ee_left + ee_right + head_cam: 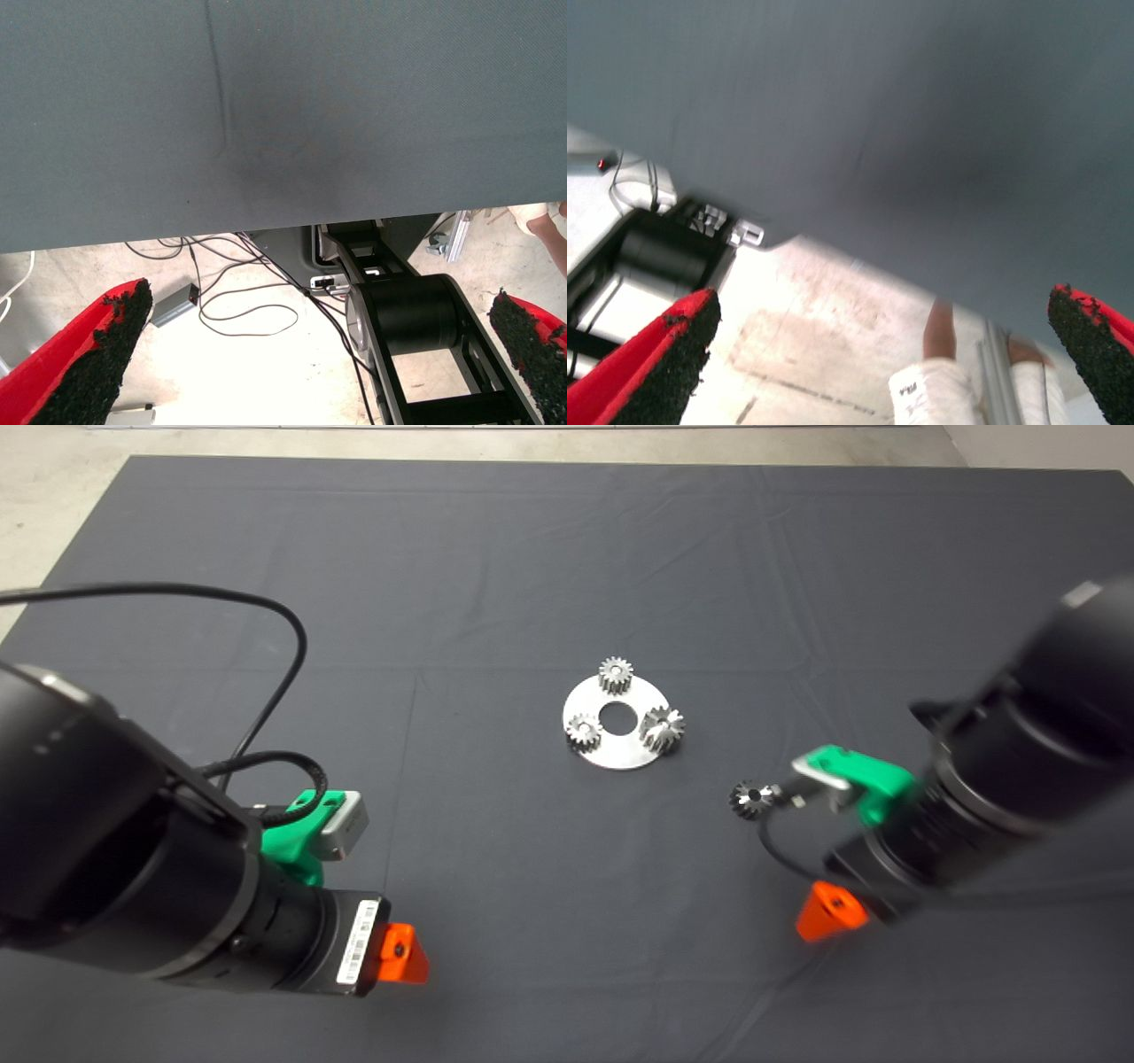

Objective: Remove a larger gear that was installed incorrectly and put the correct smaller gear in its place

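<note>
Larger gear [662, 729] sits on the round plate [620, 757]; smaller gear [752, 798] lies aside. Both the left gripper [310, 354] and right gripper [877, 354] are spread open. Descend straight over the larger gear, pinch its teeth, lift vertically.

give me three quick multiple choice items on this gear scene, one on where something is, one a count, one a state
1. Where is the smaller gear?
A. on the mat, off the plate
B. on the plate
C. between a gripper's fingers

2. How many gears stand on the round plate?
A. two
B. three
C. four

3. The left gripper is:
A. open
B. shut on a gear
C. shut on nothing

Key: 1 A, it lies on the mat toward the right arm. 2 B, two small gears plus the larger gear. 3 A, its fingers stand wide apart.
</note>
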